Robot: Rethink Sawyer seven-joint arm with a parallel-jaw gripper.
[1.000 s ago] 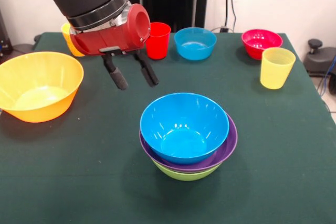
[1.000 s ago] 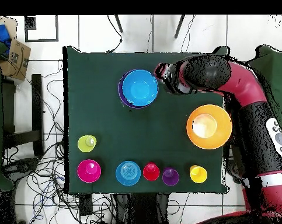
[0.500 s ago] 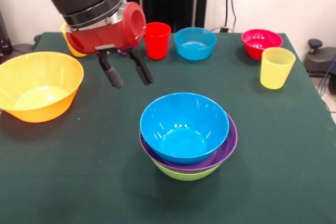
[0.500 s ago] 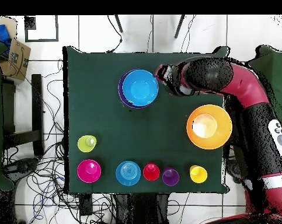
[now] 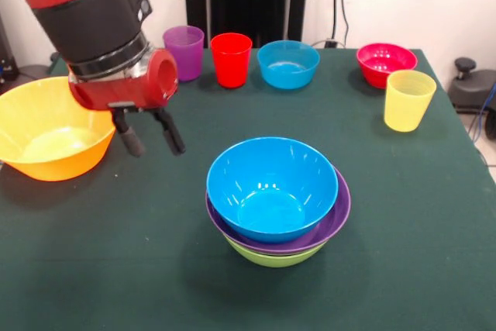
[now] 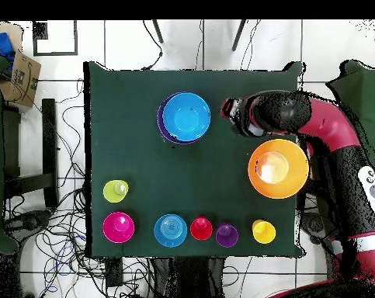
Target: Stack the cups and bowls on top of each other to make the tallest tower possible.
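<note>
Nearest, on the desk point(image 5: 403, 269), stands the tower point(image 5: 277, 199): blue bowl nested in purple, in green. Left of it the gripper point(image 5: 148, 134) hangs empty, fingers parted, beside the orange bowl point(image 5: 53, 128). That wide bowl could tip or slide if pinched by one wall. Farther right stands a pale yellow cup point(image 5: 408, 100); along the far edge, purple cup point(image 5: 184, 52), red cup point(image 5: 232, 59), small blue bowl point(image 5: 287, 63), red-pink bowl point(image 5: 385, 63). Nothing blocks the path.

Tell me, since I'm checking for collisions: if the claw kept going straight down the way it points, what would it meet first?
Probably bare table. The open claw hangs beside the orange bowl, between it and the blue bowl; depth is uncertain.
</note>
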